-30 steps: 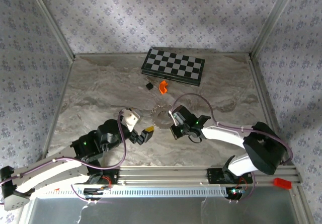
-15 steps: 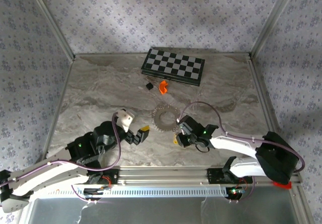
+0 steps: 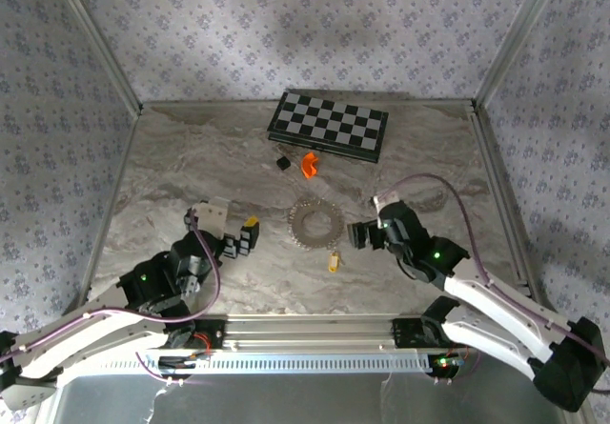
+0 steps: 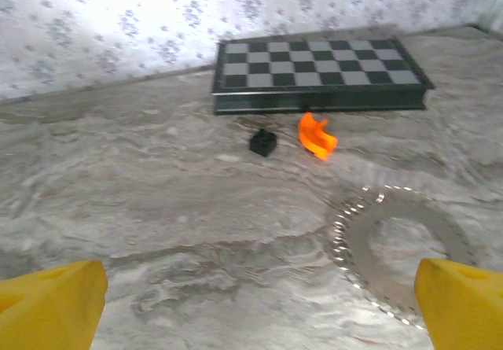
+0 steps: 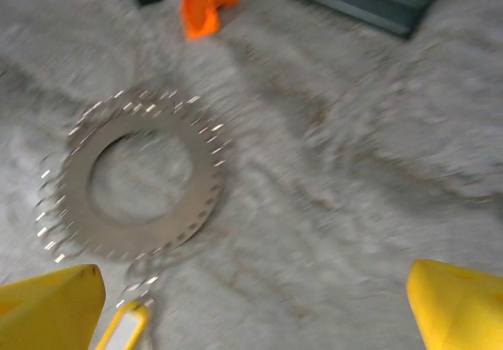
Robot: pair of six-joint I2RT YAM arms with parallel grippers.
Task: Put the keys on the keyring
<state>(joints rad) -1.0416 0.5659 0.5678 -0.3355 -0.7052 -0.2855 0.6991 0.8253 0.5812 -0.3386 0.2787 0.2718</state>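
Note:
The keyring (image 3: pixel 315 224) lies flat mid-table as a silvery toothed circle. The keys, one tiny yellow-orange tag (image 3: pixel 334 261) with a thin metal end, lie just below its near rim; I cannot tell whether they are linked. My right gripper (image 3: pixel 361 234) stands open to the right of both and holds nothing. In the right wrist view the gripper (image 5: pixel 251 318) faces the keyring (image 5: pixel 212 185), with the keys (image 5: pixel 124 330) beside its left fingertip (image 5: pixel 47 311). My left gripper (image 3: pixel 243 236) is open and empty, left of the keyring. Its wrist view shows the gripper (image 4: pixel 255 318) and the keyring (image 4: pixel 354 240).
A black-and-white chessboard (image 3: pixel 329 126) lies at the back. In front of it sit a small black cube (image 3: pixel 282 162) and an orange curved piece (image 3: pixel 308 164). Both also show in the left wrist view, the black cube (image 4: pixel 262 141) and the orange piece (image 4: pixel 317 134).
My right gripper has opened, left the keys on the table below the keyring, and drawn back to the right. My left arm has pulled back to the left, still open.

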